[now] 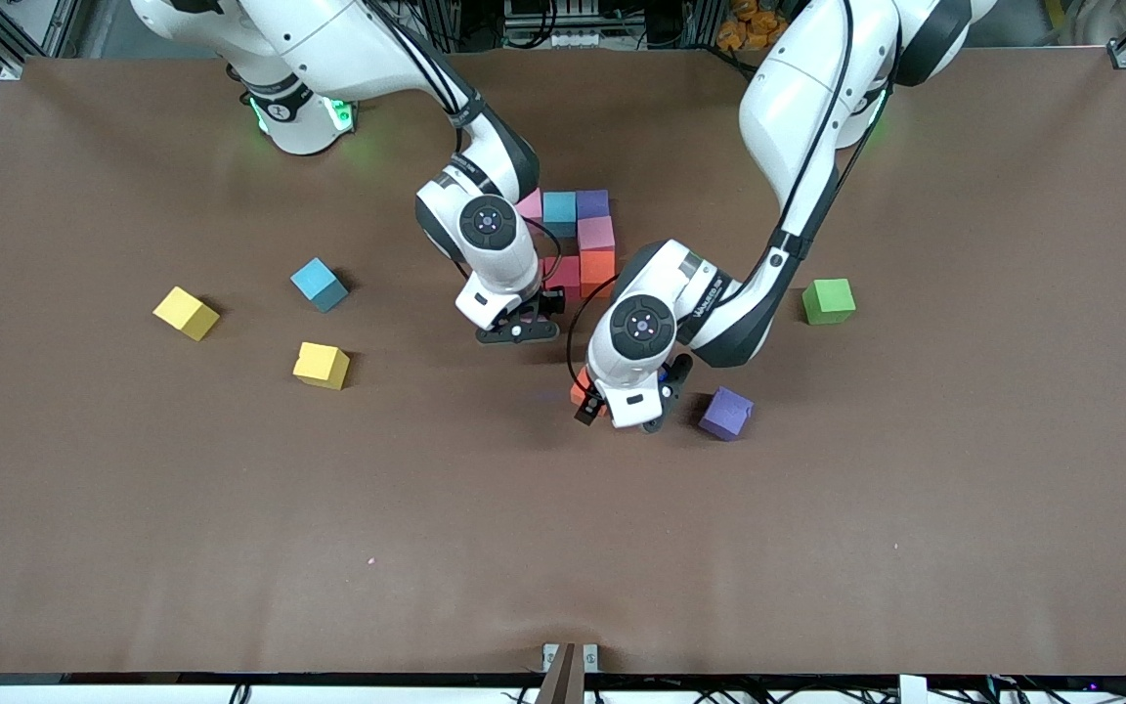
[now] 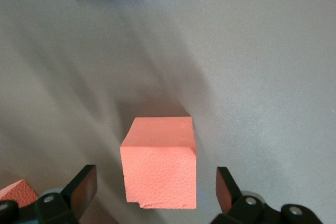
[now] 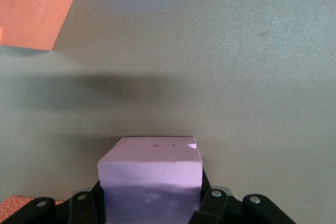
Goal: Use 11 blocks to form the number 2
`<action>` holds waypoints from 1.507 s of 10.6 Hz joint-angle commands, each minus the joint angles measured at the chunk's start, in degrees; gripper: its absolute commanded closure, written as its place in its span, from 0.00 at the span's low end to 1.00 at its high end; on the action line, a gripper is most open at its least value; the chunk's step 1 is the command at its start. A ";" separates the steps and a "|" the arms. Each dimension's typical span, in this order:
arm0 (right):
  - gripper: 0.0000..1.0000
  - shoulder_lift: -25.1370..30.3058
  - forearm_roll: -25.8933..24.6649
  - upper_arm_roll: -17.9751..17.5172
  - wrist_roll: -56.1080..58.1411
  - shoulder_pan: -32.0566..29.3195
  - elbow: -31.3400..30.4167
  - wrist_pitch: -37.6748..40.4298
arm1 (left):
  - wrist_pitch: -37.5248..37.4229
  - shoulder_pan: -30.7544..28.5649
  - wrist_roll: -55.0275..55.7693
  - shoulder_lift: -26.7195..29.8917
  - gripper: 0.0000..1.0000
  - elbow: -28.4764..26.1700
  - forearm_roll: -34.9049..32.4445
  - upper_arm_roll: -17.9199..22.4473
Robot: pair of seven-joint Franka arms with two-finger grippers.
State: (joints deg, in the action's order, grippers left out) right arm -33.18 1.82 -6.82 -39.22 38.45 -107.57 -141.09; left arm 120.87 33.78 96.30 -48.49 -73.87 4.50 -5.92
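Note:
A partial number 2 stands mid-table: a pink [image 1: 529, 203], a blue [image 1: 559, 207] and a purple block [image 1: 592, 203] in a row, then a pink one [image 1: 596, 233], then an orange [image 1: 598, 266] and a red one [image 1: 563, 271]. My right gripper [image 1: 521, 328] [image 3: 149, 203] is low beside these rows, shut on a pale pink block [image 3: 149, 174]. My left gripper [image 1: 622, 413] [image 2: 156, 190] is open, its fingers [image 2: 84, 187] apart on either side of an orange-red block [image 2: 160, 163] [image 1: 581, 391] that lies on the table.
Loose on the table lie a purple block [image 1: 725, 413] by the left gripper, a green cube [image 1: 828, 300], a blue block [image 1: 319, 284] and two yellow blocks [image 1: 186, 313] [image 1: 321, 365] toward the right arm's end.

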 commanded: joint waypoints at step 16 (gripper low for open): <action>0.00 7.24 -2.78 0.67 -1.74 -2.05 -1.24 1.95 | 2.18 1.46 -1.38 -3.37 0.24 1.71 1.56 0.91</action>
State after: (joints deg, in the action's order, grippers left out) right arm -28.99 -0.06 -5.81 -39.99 38.08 -107.68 -140.72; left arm 122.83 34.56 96.30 -51.14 -73.51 4.50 -5.76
